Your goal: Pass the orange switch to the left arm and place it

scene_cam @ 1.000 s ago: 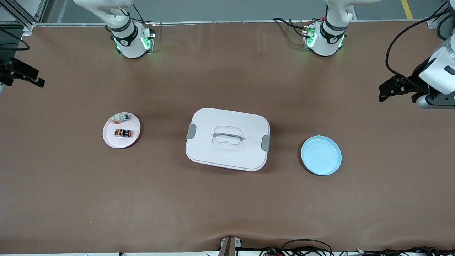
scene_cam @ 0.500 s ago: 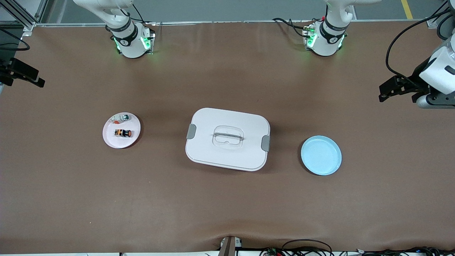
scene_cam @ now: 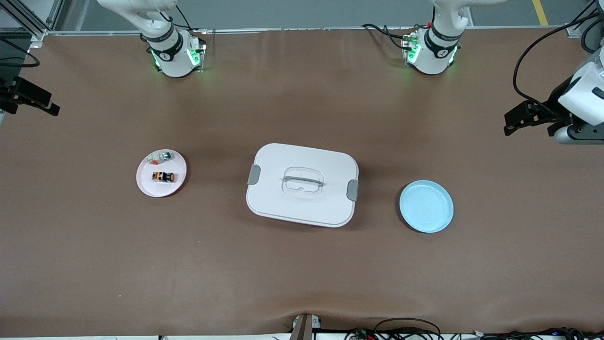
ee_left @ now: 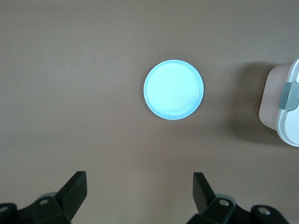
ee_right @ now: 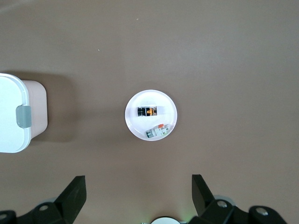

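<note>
Left tool [ee_left: 138,193] stayed still (wrist views: spread), right tool [ee_right: 138,193]

Arms: two white Franka units, black joint bands.
Right arm [scene_cam: 165,42] and left arm [scene_cam: 436,42] bases lit green, black cables at each. Left gripper [ee_left: 138,198] and right gripper [ee_right: 138,198]: black angular fingers, round holes in the mounts.
</note>
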